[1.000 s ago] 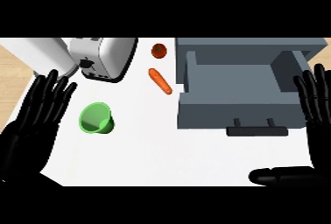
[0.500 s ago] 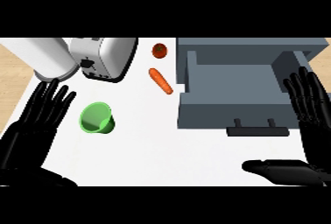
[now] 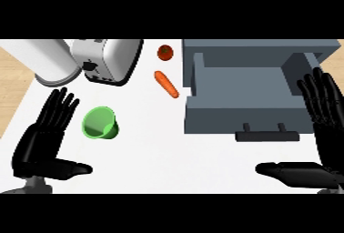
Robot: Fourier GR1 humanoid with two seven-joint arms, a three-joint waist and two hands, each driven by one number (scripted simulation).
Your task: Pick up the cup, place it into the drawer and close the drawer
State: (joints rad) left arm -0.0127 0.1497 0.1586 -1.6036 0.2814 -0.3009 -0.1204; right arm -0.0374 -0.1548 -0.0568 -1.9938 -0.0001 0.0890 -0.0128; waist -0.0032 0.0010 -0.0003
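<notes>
Desk (image 3: 168,154) as seen from the head view, read from left to right. At the left edge your left robot hand (image 3: 42,141) has come forward and inward compared with a second ago, so its straight, spread fingers now lie just beside the green cup (image 3: 101,123), with the thumb stretched out low toward the middle; it is open and holds nothing. You can judge from this that the approach to the cup has begun, but no grasp has been made. The cup lies tipped on the desk, mouth toward the left, unchanged in place, and well apart from the drawer. Behind it stand a toaster (image 3: 107,59) and a pale cylinder (image 3: 47,61); further right lie a carrot (image 3: 166,84) and a tomato (image 3: 165,52), neither of which concerns you. The grey drawer (image 3: 238,98) stands pulled out with its handle (image 3: 266,134) facing you and its inside bare, ready to receive the cup. At the far right your right robot hand (image 3: 326,132) has likewise drawn in beside the drawer's side wall, fingers straight and pointing away, thumb extended leftward below the handle; it too is open and holds nothing.
</notes>
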